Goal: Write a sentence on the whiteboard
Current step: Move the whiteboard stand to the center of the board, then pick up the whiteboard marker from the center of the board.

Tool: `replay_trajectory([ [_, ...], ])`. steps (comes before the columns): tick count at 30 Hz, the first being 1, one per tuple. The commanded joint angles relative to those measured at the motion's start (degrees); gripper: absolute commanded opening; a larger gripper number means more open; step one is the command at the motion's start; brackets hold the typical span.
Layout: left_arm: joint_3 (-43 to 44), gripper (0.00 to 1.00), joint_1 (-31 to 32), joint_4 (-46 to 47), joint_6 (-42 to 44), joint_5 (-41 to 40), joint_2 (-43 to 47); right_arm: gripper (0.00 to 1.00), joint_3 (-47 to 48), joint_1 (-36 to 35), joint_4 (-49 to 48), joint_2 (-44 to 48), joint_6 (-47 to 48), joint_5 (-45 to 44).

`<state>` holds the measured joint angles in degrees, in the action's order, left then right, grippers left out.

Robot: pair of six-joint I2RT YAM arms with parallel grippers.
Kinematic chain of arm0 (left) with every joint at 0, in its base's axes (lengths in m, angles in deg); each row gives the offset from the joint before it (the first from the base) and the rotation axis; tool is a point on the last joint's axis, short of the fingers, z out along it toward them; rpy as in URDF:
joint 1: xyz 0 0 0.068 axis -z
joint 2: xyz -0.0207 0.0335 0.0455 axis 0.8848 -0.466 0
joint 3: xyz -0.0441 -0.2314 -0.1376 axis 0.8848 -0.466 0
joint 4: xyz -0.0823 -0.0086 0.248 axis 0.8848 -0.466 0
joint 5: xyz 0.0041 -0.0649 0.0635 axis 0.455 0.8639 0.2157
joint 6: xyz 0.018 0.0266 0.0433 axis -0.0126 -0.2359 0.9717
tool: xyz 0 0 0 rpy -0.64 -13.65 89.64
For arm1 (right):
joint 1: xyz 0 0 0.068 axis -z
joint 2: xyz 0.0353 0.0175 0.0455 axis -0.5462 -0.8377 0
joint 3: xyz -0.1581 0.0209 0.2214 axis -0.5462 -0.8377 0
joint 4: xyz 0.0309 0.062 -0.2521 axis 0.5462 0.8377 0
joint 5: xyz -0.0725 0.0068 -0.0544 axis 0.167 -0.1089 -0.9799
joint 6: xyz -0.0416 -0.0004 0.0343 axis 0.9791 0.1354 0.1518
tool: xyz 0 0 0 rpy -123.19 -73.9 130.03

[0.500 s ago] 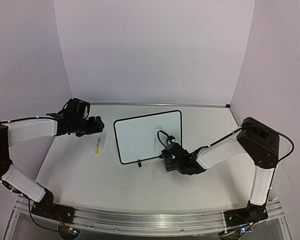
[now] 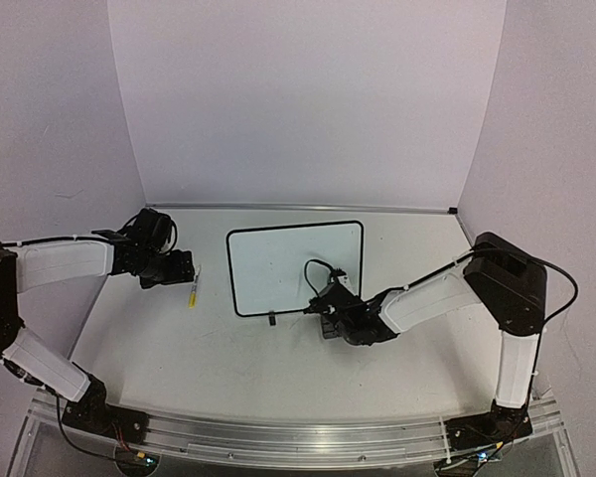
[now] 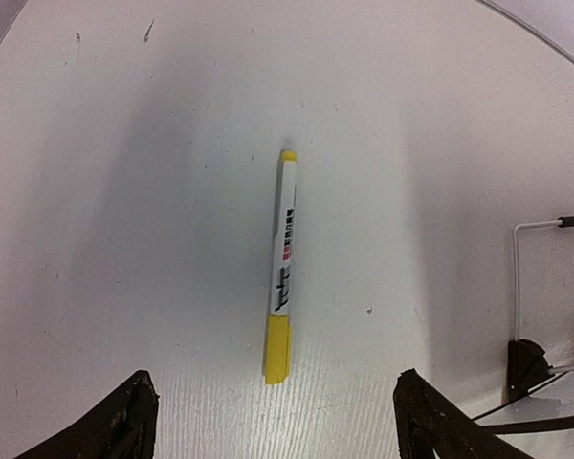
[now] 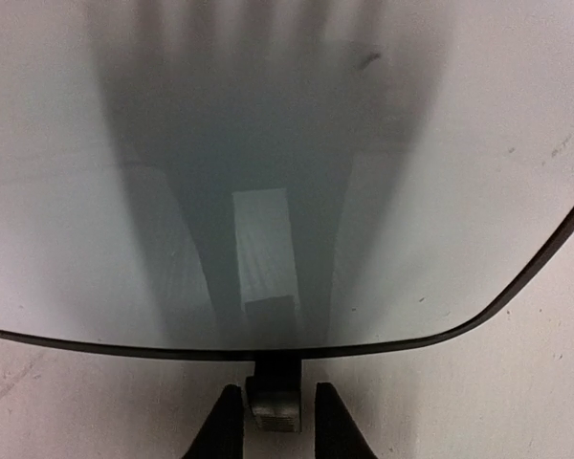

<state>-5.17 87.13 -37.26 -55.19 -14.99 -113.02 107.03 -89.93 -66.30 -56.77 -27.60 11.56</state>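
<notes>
From above, the whiteboard (image 2: pixel 296 266) stands propped up mid-tabletop (image 2: pixel 179 348). The right gripper (image 2: pixel 328 314) sits at the board's near edge. The left gripper (image 2: pixel 184 268) hangs well to the board's left, by a yellow marker (image 2: pixel 194 290).

The left wrist view has the left gripper (image 3: pixel 273 382) spread wide over the marker (image 3: pixel 282 263), with the whiteboard's (image 3: pixel 516 277) corner at far right.

In the right wrist view, the right gripper (image 4: pixel 277 421) is narrowly parted, flanking a black clip foot (image 4: pixel 273 400) on the whiteboard's (image 4: pixel 124 143) near rim.
</notes>
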Motion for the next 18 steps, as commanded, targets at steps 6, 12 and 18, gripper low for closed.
replay_trajectory([
  [6, -0.5, 0.86, -0.3, -4.0, 0.8, 0.9, -3.0, 0.72, -5.9, -0.1, -0.1, 13.9, 2.9, 6.2],
  [12, 1.6, 0.62, -0.4, -4.1, 2.8, 1.5, -8.5, 0.80, -9.9, 0.0, 2.9, 23.1, 3.2, 6.8],
  [18, 5.5, 0.55, -0.4, -4.4, 4.5, 3.9, -13.7, 0.81, -10.6, 4.0, 6.8, 27.3, 3.5, 9.2],
])
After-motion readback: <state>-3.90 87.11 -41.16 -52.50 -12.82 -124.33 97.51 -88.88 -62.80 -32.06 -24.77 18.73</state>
